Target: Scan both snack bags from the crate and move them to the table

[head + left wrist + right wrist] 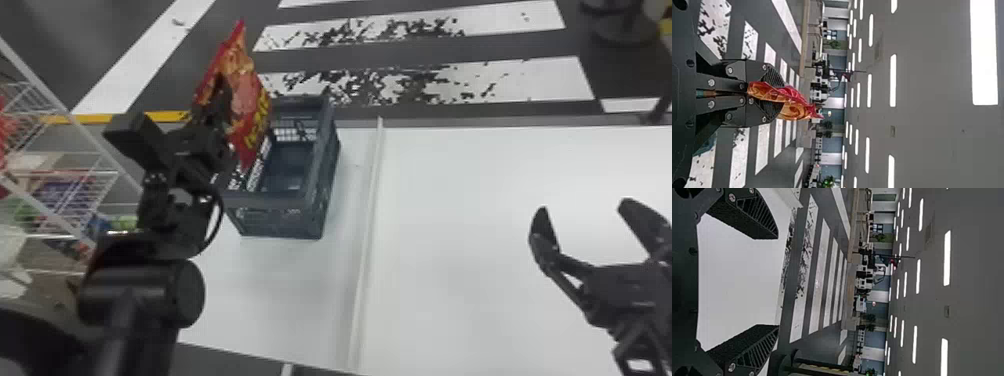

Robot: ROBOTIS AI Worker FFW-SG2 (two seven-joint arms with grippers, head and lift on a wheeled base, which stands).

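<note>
Currently, left gripper (221,97): clamped on red snack bag (246,95), ten o'clock in head view
Crate (270,201): on table (450,240), ten o'clock
Right gripper (584,207): spread open, three o'clock

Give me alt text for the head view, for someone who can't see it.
The left gripper holds up a red snack bag, which overlaps the left side of a dark plastic crate on a white table; at right, the right gripper hangs open.

We see a white wire rack (100,145) with colourful packets (67,192) on its shelves, a yellow line (160,116) just beside it, floor stripes (135,65) beyond it, and, well to its right, a dark round-based object (622,30).
</note>
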